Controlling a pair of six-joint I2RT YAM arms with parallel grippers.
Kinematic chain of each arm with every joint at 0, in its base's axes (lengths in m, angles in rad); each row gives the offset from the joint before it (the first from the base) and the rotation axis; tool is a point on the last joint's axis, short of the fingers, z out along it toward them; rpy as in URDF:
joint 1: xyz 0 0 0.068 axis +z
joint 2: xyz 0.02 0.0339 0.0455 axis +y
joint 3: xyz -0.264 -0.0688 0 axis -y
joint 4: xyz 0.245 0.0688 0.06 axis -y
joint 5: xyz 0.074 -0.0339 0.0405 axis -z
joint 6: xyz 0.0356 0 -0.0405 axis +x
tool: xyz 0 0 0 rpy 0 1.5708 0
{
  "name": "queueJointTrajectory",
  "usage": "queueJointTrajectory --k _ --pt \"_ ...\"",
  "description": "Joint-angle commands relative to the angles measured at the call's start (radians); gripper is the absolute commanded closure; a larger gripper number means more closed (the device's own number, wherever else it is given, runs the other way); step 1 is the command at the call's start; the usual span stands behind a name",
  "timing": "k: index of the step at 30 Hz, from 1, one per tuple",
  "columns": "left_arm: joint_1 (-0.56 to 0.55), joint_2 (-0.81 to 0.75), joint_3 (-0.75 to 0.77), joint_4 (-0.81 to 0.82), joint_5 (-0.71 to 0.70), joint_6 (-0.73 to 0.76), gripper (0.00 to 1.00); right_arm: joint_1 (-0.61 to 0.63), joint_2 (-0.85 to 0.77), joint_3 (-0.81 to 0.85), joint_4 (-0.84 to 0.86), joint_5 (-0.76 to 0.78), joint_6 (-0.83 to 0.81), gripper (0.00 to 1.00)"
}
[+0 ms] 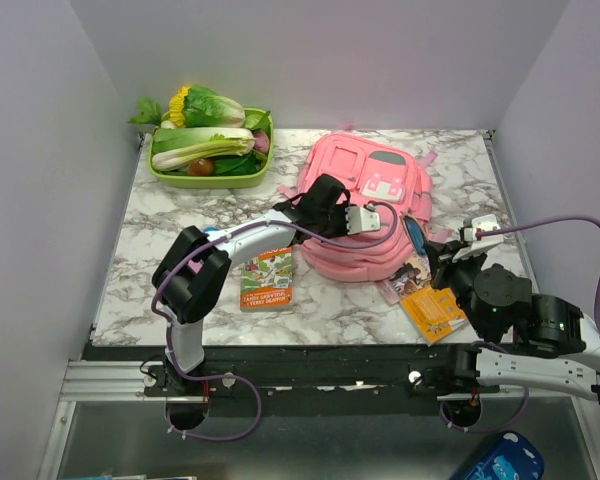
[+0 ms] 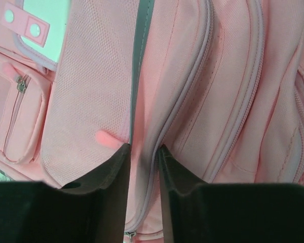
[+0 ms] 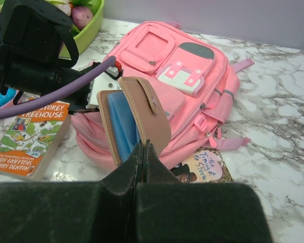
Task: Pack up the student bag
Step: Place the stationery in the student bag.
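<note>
Marble table (image 1: pixel 180 220), student bag (image 1: pixel 380 190) front up, long axis near-to-far

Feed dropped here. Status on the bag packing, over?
Left claw pinching backpack fabric. Right claw shut, at upright pencil case by backpack. Books not packed.

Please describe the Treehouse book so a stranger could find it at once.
Start at the pink student bag on the marble table. The Treehouse book lies flat left of it. Its cover is green between orange bands, while the orange book lies on the bag's right.
</note>
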Motion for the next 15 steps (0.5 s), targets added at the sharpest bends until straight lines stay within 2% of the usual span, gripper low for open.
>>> queueJointTrajectory --k 1,6,12,14,15 --pt "-0.005 -0.012 0.041 0.042 -0.026 -0.048 0.69 0.0 0.001 -0.008 -0.016 0.003 0.026 0.99" --pt "0.001 -0.032 0.107 -0.053 0.028 -0.105 0.75 0.0 -0.001 -0.035 -0.017 -0.014 0.037 0.99" --pt "0.006 -0.037 0.185 -0.143 0.082 -0.174 0.75 0.0 0.02 -0.062 -0.019 -0.035 0.048 0.99" --pt "0.01 -0.031 0.215 -0.172 0.095 -0.191 0.81 0.0 0.034 -0.068 -0.019 -0.043 0.054 0.99" --pt "0.012 -0.029 0.226 -0.185 0.1 -0.205 0.87 0.0 0.039 -0.073 -0.02 -0.046 0.055 0.99"
